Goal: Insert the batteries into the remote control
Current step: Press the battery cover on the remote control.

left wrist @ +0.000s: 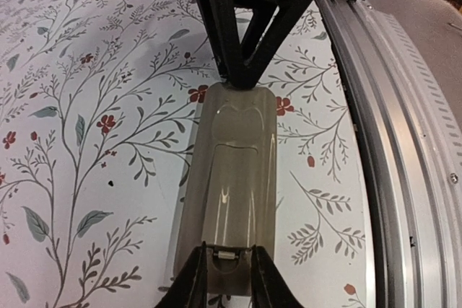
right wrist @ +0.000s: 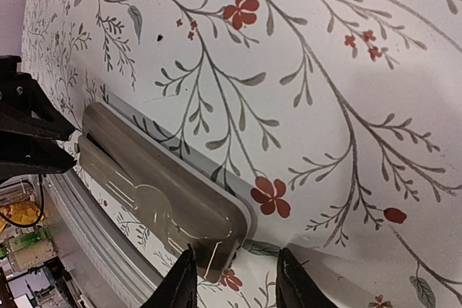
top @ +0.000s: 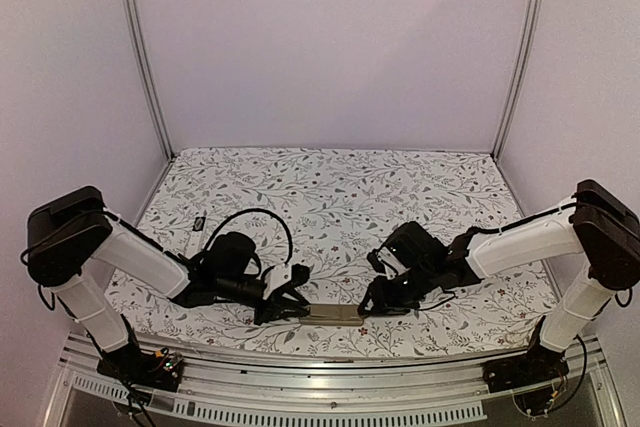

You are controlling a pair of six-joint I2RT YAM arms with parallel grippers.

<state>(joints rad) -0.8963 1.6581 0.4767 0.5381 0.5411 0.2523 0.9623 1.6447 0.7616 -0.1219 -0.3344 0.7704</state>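
Left wrist: left pincer (left wrist: 227, 270) at cover's end on remote (left wrist: 229, 178); right pincer (right wrist: 236, 261) straddles its end, apart.

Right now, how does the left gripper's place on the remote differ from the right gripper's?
The left gripper has its fingertips at the battery cover's end, inside the remote's side edges. The right gripper straddles the opposite end, with a gap beside one finger. The remote runs straight out from the left gripper but slants away from the right gripper. Both sit at the remote's ends, facing each other.
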